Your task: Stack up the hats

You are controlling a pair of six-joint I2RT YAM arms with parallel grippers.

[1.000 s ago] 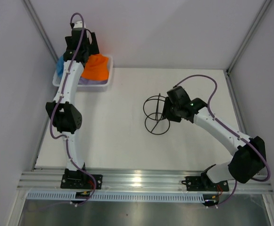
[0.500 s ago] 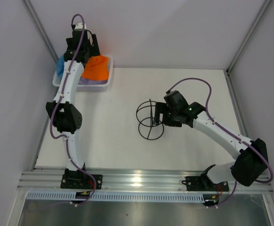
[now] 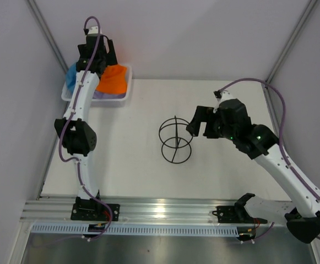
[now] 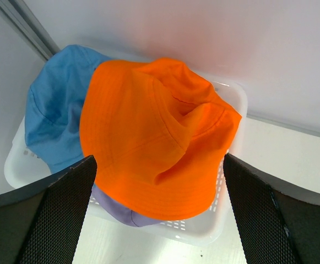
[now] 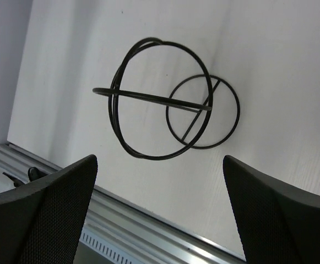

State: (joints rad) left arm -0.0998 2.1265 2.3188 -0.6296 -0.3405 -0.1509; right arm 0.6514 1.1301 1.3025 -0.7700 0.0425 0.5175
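Orange fabric lies in the middle of the left wrist view. The orange hat point(image 4: 154, 137) lies crumpled on top in the white mesh basket point(image 4: 198, 234), which sits in the upper left of the overhead view against the back wall. The blue hat point(image 4: 52, 115) lies partly under it on the left. A corner of the lavender hat point(image 4: 124, 212) pokes out beneath its lower edge. I can't make out a pink one from here.

The left gripper point(image 4: 158, 165) hangs right above the orange hat with its fingers point(image 4: 55, 220) spread wide, one to each side, and it doesn't look to be touching the cloth. To my eye this is the start of the first pick, with nothing stacked yet.

The black wire stand point(image 3: 175, 140) stands upright in the middle of the table point(image 3: 132, 165), bare. The right gripper point(image 3: 199, 122) sits just to its right in the overhead view, also spread and holding nothing, and looks clear of the wire.

Next, I'd guess, the left arm should drop straight down, pinch a fold of the orange crown and lift it clear of the basket. The cloth is floppy, so it could drag the lavender hat up with it.
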